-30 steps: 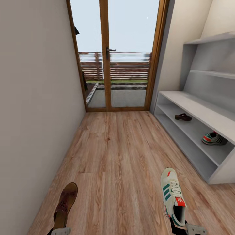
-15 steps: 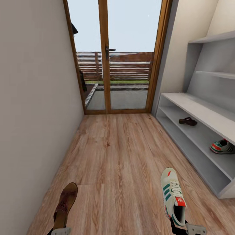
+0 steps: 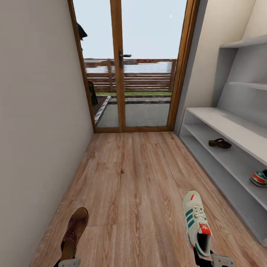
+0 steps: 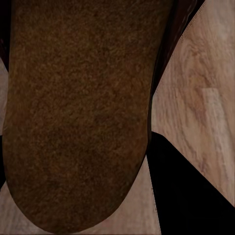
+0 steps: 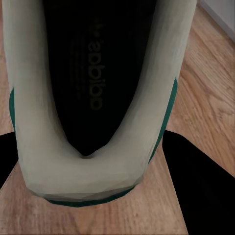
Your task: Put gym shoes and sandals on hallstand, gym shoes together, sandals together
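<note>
My left gripper (image 3: 69,261) is shut on a dark-brown sandal (image 3: 74,229), whose sole looms close in the left wrist view (image 4: 78,112). An off-white gym shoe (image 3: 197,219) with green stripes and a red tab is held by my right gripper (image 3: 208,258). The right wrist view looks into its heel opening (image 5: 93,73), with a dark finger (image 5: 205,181) beside it. Both are carried above the corridor floor (image 3: 137,174). On the right stands the hallstand (image 3: 222,120). Its lower shelf holds the other sandal (image 3: 219,143) and, nearer me, the other gym shoe (image 3: 260,178), cut by the frame edge.
A wood-framed glass door (image 3: 119,66) closes the corridor's far end. A plain wall (image 3: 37,111) runs along the left. Bare plank floor lies between that wall and the hallstand.
The whole view has shifted: the door looks nearer and the hallstand has slid right, so the camera moved. The sandal and gym shoe in my grippers keep their places.
</note>
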